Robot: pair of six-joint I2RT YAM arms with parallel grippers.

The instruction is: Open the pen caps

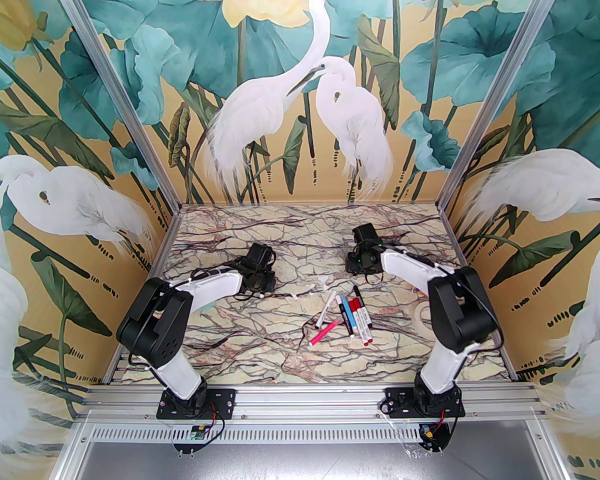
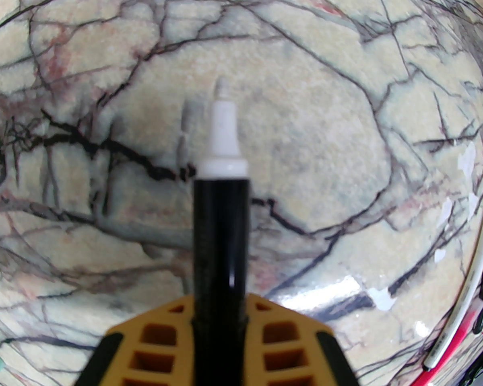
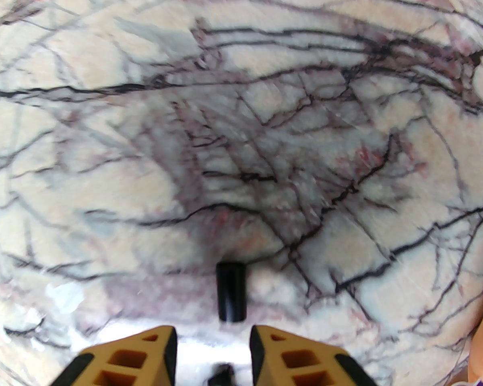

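Observation:
My left gripper (image 2: 220,320) is shut on a black pen (image 2: 221,235). The pen points away from the camera, uncapped, with its white nib section (image 2: 224,135) bare above the marble table. My right gripper (image 3: 213,338) stands open with nothing between its yellow fingers (image 3: 161,348). A short black pen cap (image 3: 231,292) sits on the marble just beyond the fingertips, apart from them. Several other pens (image 1: 352,318) lie in a loose bunch right of the table's centre, a pink one (image 1: 325,332) among them. Both wrists hover over the far half of the table.
Flat white patches (image 1: 300,295) lie scattered left of the pen bunch. A pale ring-shaped object (image 1: 422,313) sits behind the right arm's elbow. Painted walls (image 1: 130,248) close in three sides of the table. The pen bunch (image 2: 467,296) also borders the left wrist view's right edge.

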